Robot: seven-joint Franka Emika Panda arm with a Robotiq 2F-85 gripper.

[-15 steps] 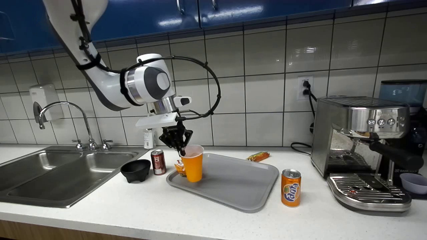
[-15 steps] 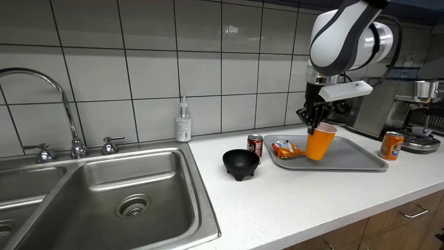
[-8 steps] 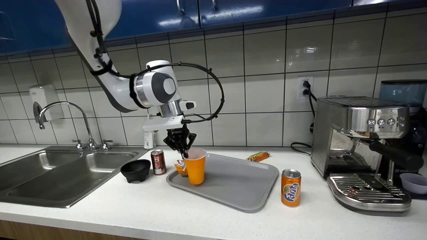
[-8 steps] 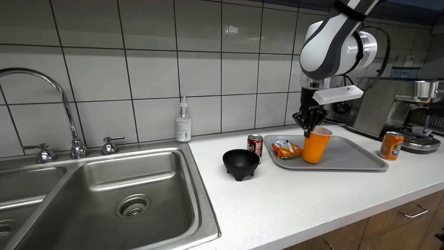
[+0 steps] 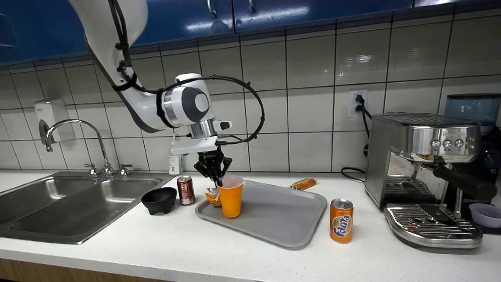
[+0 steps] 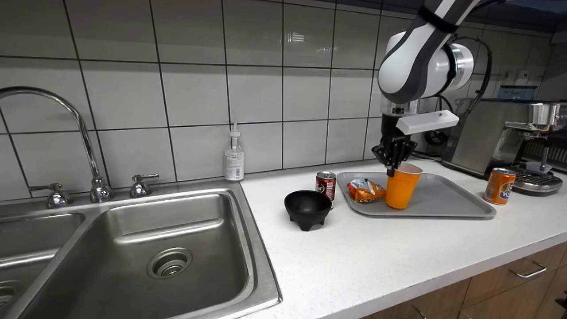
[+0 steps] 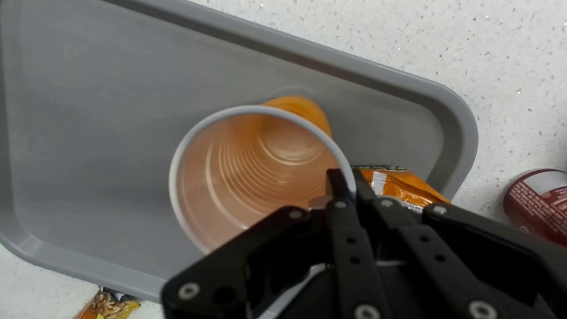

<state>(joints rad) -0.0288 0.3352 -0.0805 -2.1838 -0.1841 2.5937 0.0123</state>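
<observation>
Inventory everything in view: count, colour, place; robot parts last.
counter: 1, white, foreground
wall: 1, pale, background
cabinets: several, blue, overhead
drawers: several, brown, below counter
sink: 1, silver, counter
faucet: 1, silver, behind sink
bottle: 1, clear, behind sink
dispenser: 1, white, wall
coffee machine: 1, silver, counter
small bowl: 1, lilac, beside machine
tray: 1, grey, counter
snack bag: 1, orange, tray
packet: 1, orange, behind tray
Fanta can: 1, orange, beside tray
other can: 1, maroon, near tray
footed bowl: 1, black, near sink
cup: 1, orange, over tray, contact unclear
arm: 1, white, overhead
gripper: 1, black, shut on cup
</observation>
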